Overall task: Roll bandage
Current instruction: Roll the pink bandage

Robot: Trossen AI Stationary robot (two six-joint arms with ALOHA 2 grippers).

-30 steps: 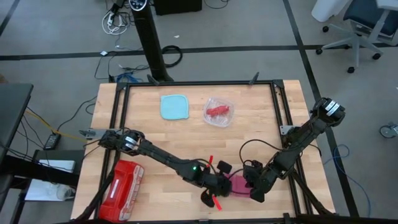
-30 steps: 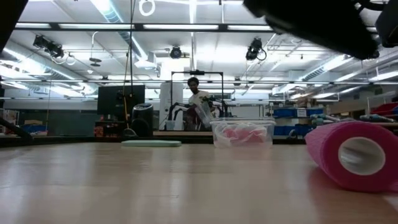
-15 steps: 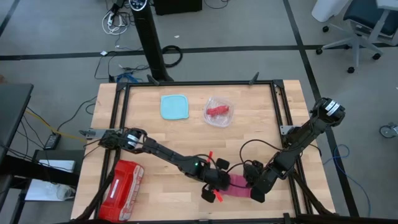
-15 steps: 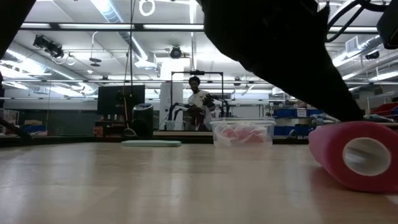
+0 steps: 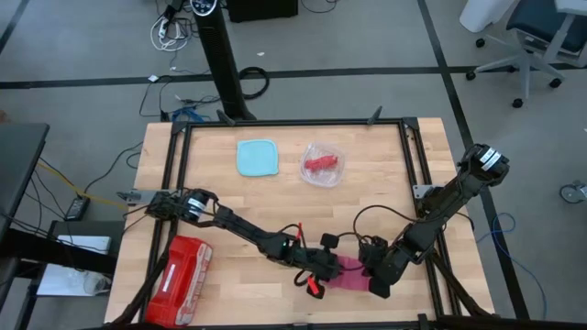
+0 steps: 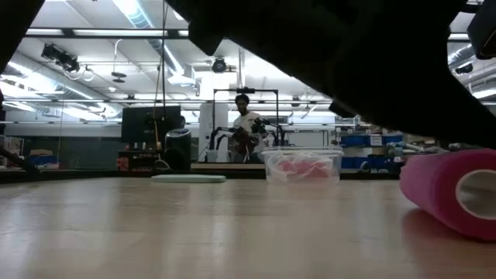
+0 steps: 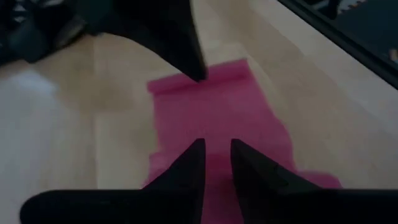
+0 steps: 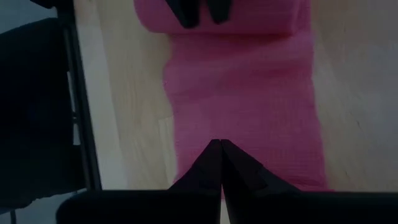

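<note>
L gripper (image 5: 323, 273) sat low on the rolled end of the bandage (image 5: 348, 273), near the table's front edge, right of centre. L wrist view showed its fingers (image 7: 189, 168) only a small gap apart, tips down on the pink roll; looked like pressing/pushing on it, not a real pinch. Whether any fabric was caught betw the tips, can't tell.

R gripper (image 5: 378, 282) was just beside, at the other end of the strip. Fingers fully closed, tips (image 8: 219, 163) together and pressed onto the flat tail, prob pinning it to the wood.

Bandage: part rolled, part flat. R wrist view had the cylinder (image 8: 221, 14) at the far end w/ L fingertips on it, flat strip running back to the R tips. Low view showed the roll (image 6: 453, 190) lying on the table, hollow core facing cam, dark arm overhead.

Step, my read: mid-roll, roughly halfway, short flat section left. Next move prob needs L to push the roll on toward R while R holds the tail taut, then R to lift off before the roll reaches it. Risk: roll skews or loosens if pushed off-axis.

Rest, well apart: red case (image 5: 180, 269) at front-left, teal lid (image 5: 258, 157) and clear container (image 5: 324, 164) near the back. Person (image 6: 246, 124) stood far off in the room.
</note>
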